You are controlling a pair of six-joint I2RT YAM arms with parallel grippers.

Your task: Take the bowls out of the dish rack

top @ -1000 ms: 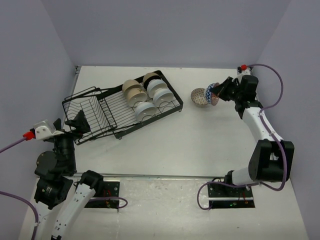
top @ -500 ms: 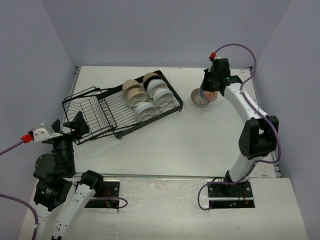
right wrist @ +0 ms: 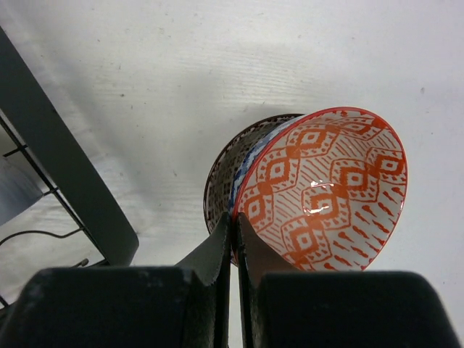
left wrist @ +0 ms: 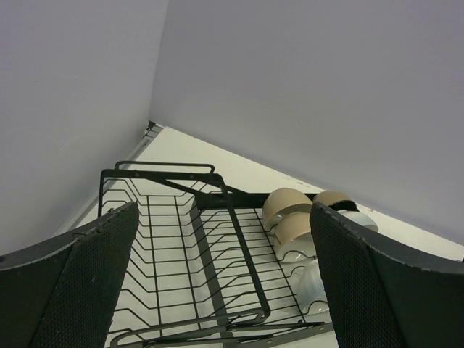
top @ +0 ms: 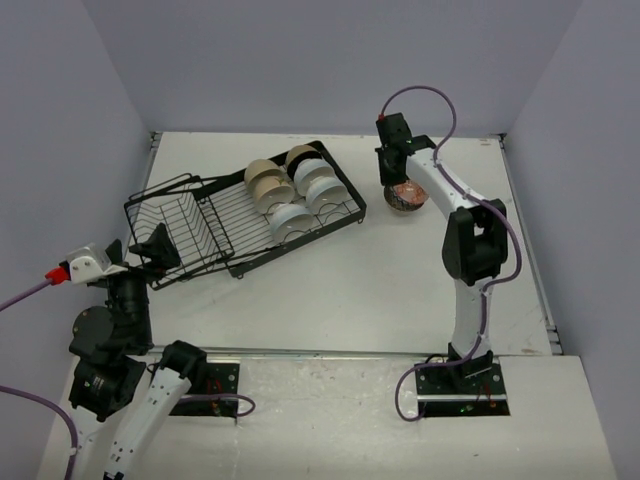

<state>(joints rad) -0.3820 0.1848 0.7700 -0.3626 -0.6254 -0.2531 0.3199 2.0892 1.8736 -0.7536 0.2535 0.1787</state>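
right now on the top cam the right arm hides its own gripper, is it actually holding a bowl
Observer: Yes. In the right wrist view the right gripper is shut on the rim of the red-patterned bowl.
Operator: is that bowl flat or tipped
Observer: Tipped up on edge, with its patterned inside facing the wrist camera.
Operator: anything behind it
Observer: A second bowl, brown-patterned inside, sits right behind it. I cannot tell if they touch.
Operator: and the left one
Observer: In the left wrist view the left gripper is wide open with nothing in it, and faces the dish rack.
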